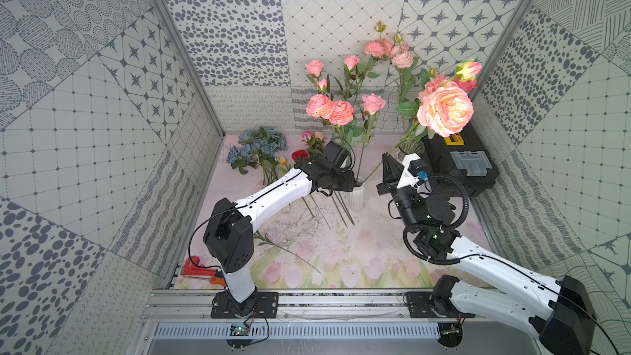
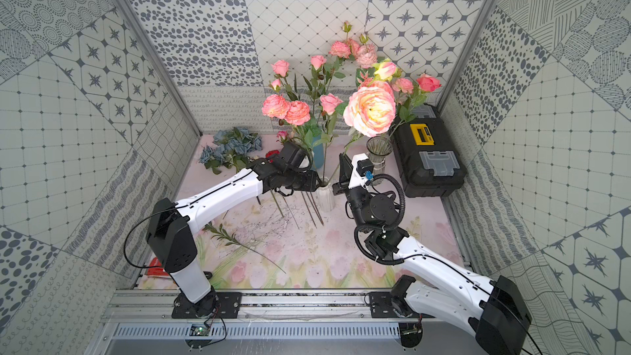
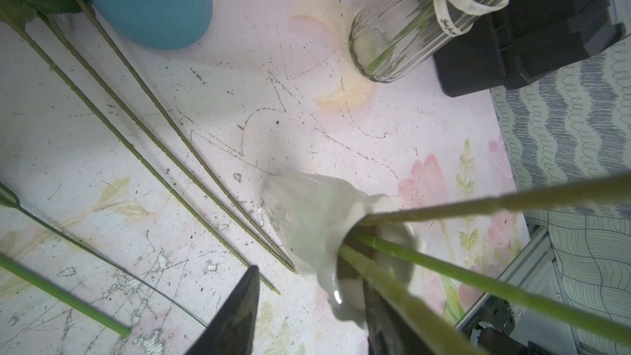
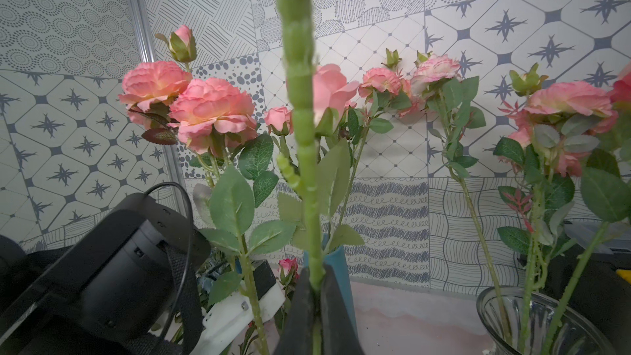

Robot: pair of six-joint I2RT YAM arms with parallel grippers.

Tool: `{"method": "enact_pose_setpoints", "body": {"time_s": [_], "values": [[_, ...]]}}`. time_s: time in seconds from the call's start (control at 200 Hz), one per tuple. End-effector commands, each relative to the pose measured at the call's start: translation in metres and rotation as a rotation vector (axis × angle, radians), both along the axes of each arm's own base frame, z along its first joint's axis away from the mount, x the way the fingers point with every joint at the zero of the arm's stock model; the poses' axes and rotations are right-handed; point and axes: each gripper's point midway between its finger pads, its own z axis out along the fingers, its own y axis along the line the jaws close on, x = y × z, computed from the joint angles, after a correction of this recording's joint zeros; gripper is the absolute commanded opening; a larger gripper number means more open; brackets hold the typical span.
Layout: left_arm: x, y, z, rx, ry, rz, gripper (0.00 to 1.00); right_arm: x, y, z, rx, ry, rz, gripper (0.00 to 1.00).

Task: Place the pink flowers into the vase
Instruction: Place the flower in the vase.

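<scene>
Your right gripper point(image 4: 316, 274) is clamped on a pink flower stem point(image 4: 297, 97); left gripper point(image 3: 310, 276) is half-open at the white vase point(image 3: 307, 213), holding nothing.

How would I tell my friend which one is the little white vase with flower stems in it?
Find the big black plastic toolbox at the right of the flowery pink mat. Left of it, mid-mat, stands the small white ridged vase. The blue vase and clear glass vase stand behind it; it alone is white.

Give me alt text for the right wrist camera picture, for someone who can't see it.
The right gripper is shut on a thick green stem, close to the lens. Behind stand pink flowers, some in a blue vase, others in a glass vase.
</scene>
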Motion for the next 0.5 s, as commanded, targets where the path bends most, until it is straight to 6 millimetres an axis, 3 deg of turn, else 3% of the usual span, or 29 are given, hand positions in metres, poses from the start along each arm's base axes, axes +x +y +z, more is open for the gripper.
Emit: {"method": "enact_pose_setpoints", "body": {"time_s": [0.0,0.24,0.495], "values": [[-0.003,0.008,-0.009,0.076,0.003,-0.005,0.47,0.000,0.009,-0.001,-0.068,0.021,0.022,0.00],[-0.003,0.005,-0.009,0.057,0.007,-0.012,0.45,0.004,0.025,-0.005,-0.079,0.042,0.075,0.00],[-0.003,0.003,-0.005,0.041,0.000,-0.018,0.47,0.011,0.030,-0.026,-0.015,0.040,0.074,0.00]]}}
